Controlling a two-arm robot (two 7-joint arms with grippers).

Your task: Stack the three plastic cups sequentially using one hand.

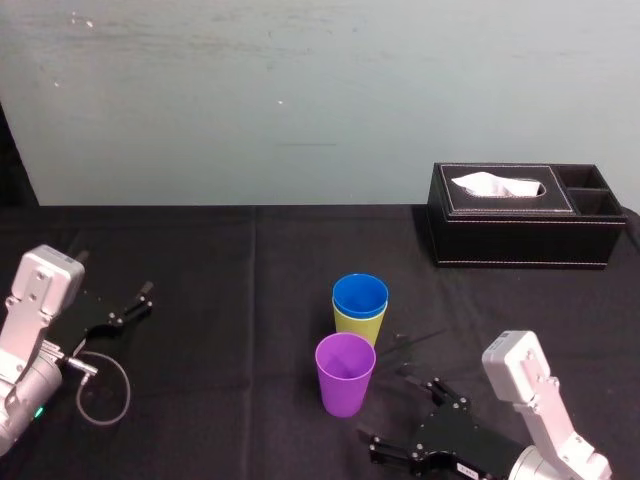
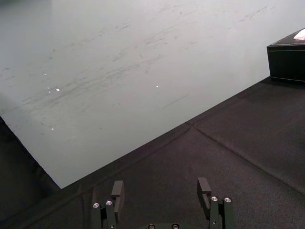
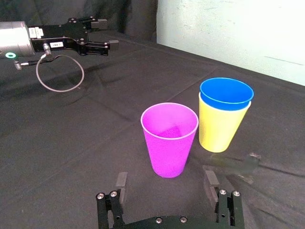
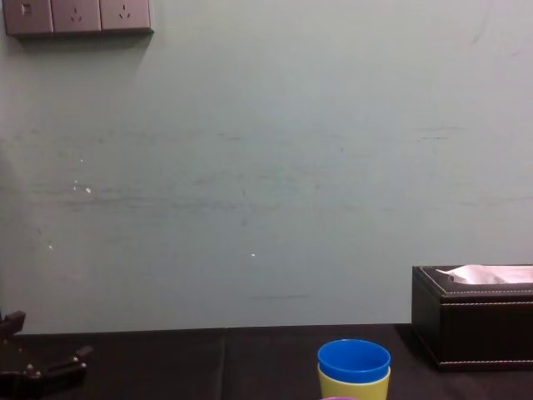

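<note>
Smooth, faintly glossy plastic on the blue cup point(image 1: 360, 292), lime-green cup point(image 1: 358, 327) and purple cup point(image 1: 345, 380). Matt black cloth over the counter point(image 1: 200, 290), lightly creased. Black leather-look on the tissue box point(image 1: 520, 240), pale stitching; soft white paper tissue point(image 1: 495, 185). Scuffed matt paint on the wall point(image 1: 300, 100).

Blue cup point(image 1: 360, 293), lime-green cup point(image 1: 358, 326), purple cup point(image 1: 345, 378), black cloth point(image 1: 200, 300).
</note>
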